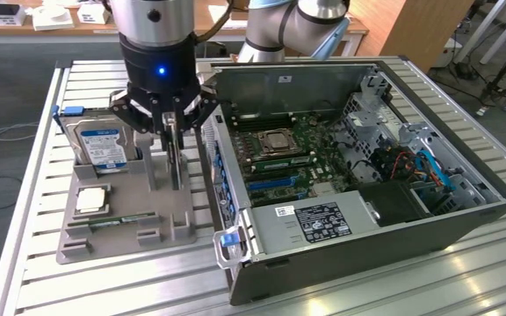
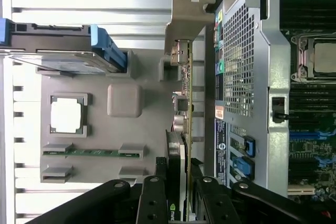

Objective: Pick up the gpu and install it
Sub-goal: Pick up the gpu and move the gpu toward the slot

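- Judging from the grip, the step in hand is the pick-up. The end effector is pinching the gpu at its upper edge, with one finger on each face of the card.
- In the wrist view the fingers flank the board and press on it from both sides, and no gap shows between them and the card.
- The gpu hangs on edge from the gripper above the grey holder tray, just beside the computer case. It is close to the case's perforated outer wall and roughly parallel to it. Its lower edge has cleared the tray's slot.
- Nothing of the install shows as done. Inside the case, the motherboard has its blue slots bare.
- The next move appears to call for raising the card further and carrying it over the case wall. The case wall is near enough that sideways drift could knock the card against it. The card is thin and held only at one edge, so the pinch has to stay firm against twisting.
- The gpu is a thin, flat card. Edge-on in the wrist view, its board reads as a yellow-green line, with small parts and a black block on the face turned away from the case.
- A pale metal bracket with a bent tab runs along the end of the card farthest from the fingers.
- Farther from the case than the gpu, the same tray holds a hard drive, a processor chip and a RAM stick, all untouched. The tray lies on the slatted desk.
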`<state>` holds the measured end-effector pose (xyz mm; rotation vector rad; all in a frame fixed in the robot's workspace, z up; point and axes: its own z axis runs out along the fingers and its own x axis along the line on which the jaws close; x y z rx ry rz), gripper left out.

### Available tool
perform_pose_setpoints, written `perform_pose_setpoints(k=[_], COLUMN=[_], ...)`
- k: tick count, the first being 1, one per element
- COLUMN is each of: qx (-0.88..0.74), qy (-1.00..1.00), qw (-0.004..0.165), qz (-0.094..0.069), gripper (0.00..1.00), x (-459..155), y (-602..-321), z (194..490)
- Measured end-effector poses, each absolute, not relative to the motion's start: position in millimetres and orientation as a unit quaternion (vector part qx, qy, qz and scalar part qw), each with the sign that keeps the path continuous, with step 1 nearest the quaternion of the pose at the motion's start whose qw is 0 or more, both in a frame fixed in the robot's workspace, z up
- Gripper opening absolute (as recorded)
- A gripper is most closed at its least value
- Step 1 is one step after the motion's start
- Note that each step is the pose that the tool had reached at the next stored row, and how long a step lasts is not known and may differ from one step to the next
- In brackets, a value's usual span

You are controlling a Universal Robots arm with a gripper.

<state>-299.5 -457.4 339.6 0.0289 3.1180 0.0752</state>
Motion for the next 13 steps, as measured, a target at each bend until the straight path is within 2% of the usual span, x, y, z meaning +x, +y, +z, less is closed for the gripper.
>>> perform_pose_setpoints(k=[13], qx=[0.009], qy=[1.0], qw=[0.011], qz=[0.024], gripper=[0.27], x=[-299.4], y=[-457.4], z=[373.7])
